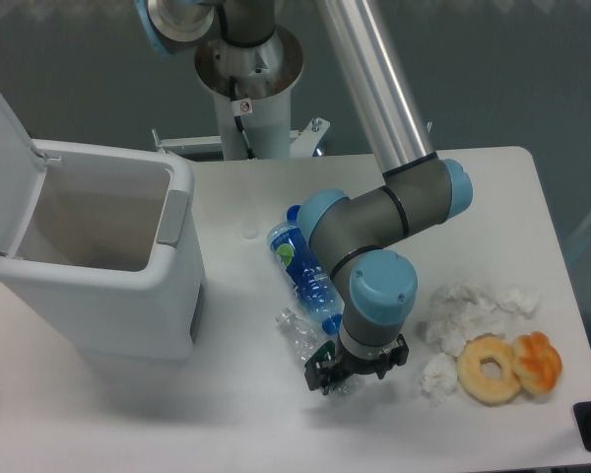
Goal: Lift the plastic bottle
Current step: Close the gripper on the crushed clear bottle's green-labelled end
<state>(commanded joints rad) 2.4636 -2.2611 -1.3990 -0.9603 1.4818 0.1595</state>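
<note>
Lying on the table (227,414), the plastic bottle (305,337) runs diagonally from upper left to lower right, its lower end directly under the gripper (341,380). The fingers straddle that end; whether they grip it I cannot tell. The blue-labelled bottle (301,266) lies just beside it.

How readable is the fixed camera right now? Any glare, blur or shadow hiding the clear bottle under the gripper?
Fixed camera: even, soft light, no strong glare. The white table washes out the plastic bottle, whose clear walls barely show. The gripper and the wrist above it cover the bottle's lower end. The whole frame is slightly soft; a faint shadow lies beside the bin.
</note>
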